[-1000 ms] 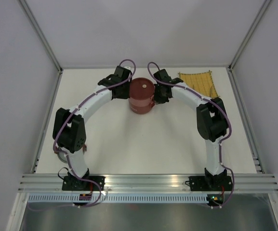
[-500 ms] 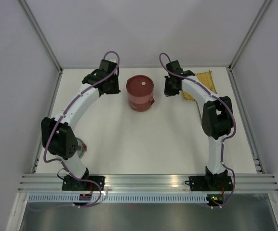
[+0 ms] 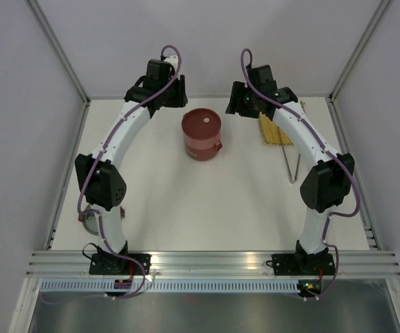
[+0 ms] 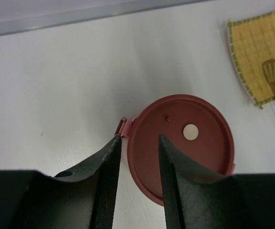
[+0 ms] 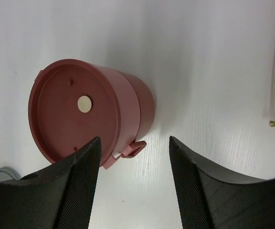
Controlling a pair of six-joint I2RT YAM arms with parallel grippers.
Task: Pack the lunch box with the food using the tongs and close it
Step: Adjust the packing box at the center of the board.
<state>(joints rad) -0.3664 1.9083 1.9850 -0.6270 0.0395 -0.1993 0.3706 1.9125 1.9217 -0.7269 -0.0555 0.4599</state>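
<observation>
Red lunch box (image 3: 202, 134) stands stacked, lid on. Left gripper (image 4: 138, 138) and right gripper (image 5: 134, 139) flank it, jaws spread, holding nothing.

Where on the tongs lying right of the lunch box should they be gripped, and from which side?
I would come from straight above and pinch the tongs across both arms, just beyond the joined end. They lie flat, joined end toward the robot, tips on the yellow mat, so their sides hug the table and the arms are closest there.
</observation>
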